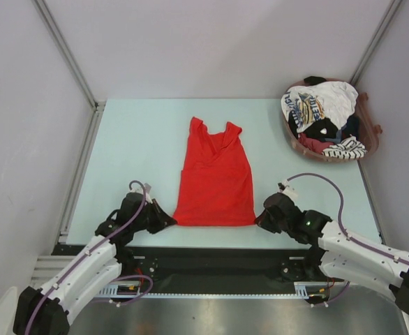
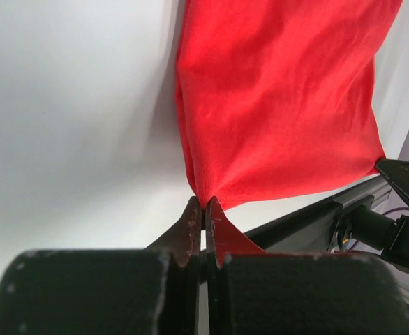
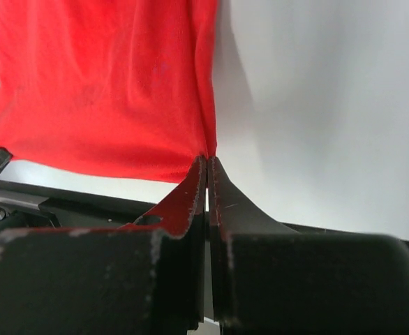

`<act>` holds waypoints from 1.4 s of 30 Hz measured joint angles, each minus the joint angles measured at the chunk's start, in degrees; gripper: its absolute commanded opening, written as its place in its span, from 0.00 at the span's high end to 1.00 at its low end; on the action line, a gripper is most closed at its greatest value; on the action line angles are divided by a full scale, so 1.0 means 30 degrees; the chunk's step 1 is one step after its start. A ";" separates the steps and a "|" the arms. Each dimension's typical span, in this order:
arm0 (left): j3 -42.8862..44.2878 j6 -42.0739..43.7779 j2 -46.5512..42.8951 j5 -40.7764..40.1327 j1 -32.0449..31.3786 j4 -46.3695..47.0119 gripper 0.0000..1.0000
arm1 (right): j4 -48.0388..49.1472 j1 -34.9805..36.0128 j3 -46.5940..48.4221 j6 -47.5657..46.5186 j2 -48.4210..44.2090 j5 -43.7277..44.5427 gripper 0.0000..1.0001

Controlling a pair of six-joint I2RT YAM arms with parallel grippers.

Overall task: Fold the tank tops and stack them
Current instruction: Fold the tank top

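The red tank top (image 1: pixel 214 176) lies flat in the middle of the table, straps toward the back, hem toward me. My left gripper (image 1: pixel 169 221) is shut on its near left hem corner; the left wrist view shows the cloth (image 2: pixel 274 105) pinched at the fingertips (image 2: pixel 192 216). My right gripper (image 1: pixel 259 220) is shut on the near right hem corner; the right wrist view shows the cloth (image 3: pixel 107 91) pinched at the fingertips (image 3: pixel 218 178). More tank tops, one white with blue-yellow print (image 1: pixel 316 105), one black-and-white striped (image 1: pixel 344 148) and one dark, are heaped at the back right.
A brown basket (image 1: pixel 373 136) at the back right corner holds the heap of tank tops. The table's near edge has a black rail (image 1: pixel 218 255) just under both grippers. Grey walls and metal frame posts close in the table's sides and back.
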 measured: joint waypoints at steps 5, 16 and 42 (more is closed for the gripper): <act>0.1770 0.0022 -0.0313 -0.0153 -0.0066 -0.1705 1.00 | -0.1843 0.0058 0.1800 -0.0299 -0.0459 0.0991 1.00; 0.6557 0.0554 0.2339 -0.0554 -0.0058 -0.2579 1.00 | -0.2856 -0.2361 0.6331 -0.3395 0.1275 0.1399 1.00; 0.5100 0.1574 0.3978 0.1457 0.1384 -0.0495 1.00 | -0.1158 -0.7781 0.4167 -0.6688 0.2958 -0.5275 1.00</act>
